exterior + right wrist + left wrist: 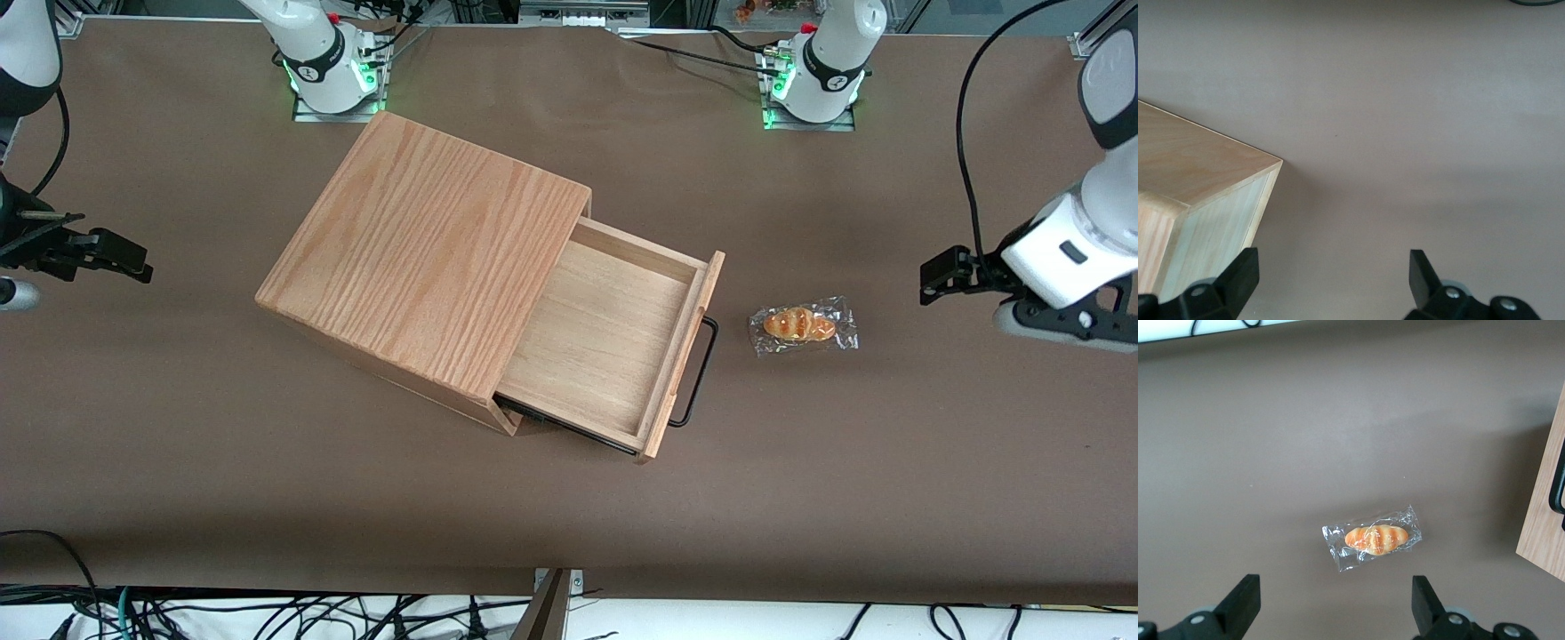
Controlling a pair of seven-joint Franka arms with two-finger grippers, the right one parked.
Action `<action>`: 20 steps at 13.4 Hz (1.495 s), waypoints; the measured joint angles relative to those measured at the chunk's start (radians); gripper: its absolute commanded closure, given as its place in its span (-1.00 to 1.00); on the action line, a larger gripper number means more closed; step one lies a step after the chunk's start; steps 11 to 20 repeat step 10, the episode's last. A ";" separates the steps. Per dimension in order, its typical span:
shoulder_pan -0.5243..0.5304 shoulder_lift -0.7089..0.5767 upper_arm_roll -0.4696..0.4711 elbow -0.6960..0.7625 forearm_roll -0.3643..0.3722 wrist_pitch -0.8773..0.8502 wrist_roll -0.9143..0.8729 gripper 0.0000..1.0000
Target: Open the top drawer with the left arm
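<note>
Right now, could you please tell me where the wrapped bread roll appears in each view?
Front view: the wrapped bread roll lies on the table in front of the open top drawer, between its handle and the open gripper.
Left wrist view: roll lies beside the drawer front.
Right wrist view: not in it.
Shared landmark: the drawer's black handle.

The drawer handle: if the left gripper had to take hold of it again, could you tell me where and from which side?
Grip the handle at the middle of its long thin bar, which stands off the drawer front, so the fingers fit either side. Come from the bread side, where the gripper hangs open above the table, apart from both.
</note>
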 measured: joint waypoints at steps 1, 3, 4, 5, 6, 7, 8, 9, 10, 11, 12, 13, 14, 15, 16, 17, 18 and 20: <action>0.003 -0.048 0.000 -0.064 0.000 0.017 -0.010 -1.00; 0.014 -0.103 0.000 -0.135 0.000 0.019 -0.017 -1.00; 0.021 -0.113 0.000 -0.150 0.000 0.013 -0.017 -1.00; 0.028 -0.114 0.000 -0.156 0.000 0.007 -0.017 -1.00; 0.032 -0.113 0.000 -0.157 0.000 0.004 -0.017 -1.00; 0.033 -0.112 0.000 -0.158 0.000 0.001 -0.017 -1.00; 0.033 -0.112 0.000 -0.158 0.000 -0.001 -0.017 -1.00; 0.033 -0.112 -0.001 -0.158 0.000 -0.002 -0.017 -1.00; 0.033 -0.112 -0.001 -0.158 -0.001 -0.003 -0.018 -1.00; 0.033 -0.112 -0.001 -0.158 -0.001 -0.003 -0.018 -1.00; 0.033 -0.112 -0.001 -0.158 -0.001 -0.003 -0.018 -1.00; 0.033 -0.112 -0.001 -0.158 -0.001 -0.003 -0.018 -1.00; 0.033 -0.112 -0.001 -0.158 -0.001 -0.003 -0.018 -1.00; 0.033 -0.112 -0.001 -0.158 -0.001 -0.003 -0.018 -1.00; 0.033 -0.112 -0.001 -0.158 -0.001 -0.003 -0.018 -1.00; 0.033 -0.112 -0.001 -0.158 -0.001 -0.003 -0.018 -1.00; 0.033 -0.112 -0.001 -0.158 -0.001 -0.003 -0.018 -1.00; 0.033 -0.112 -0.001 -0.158 -0.001 -0.003 -0.018 -1.00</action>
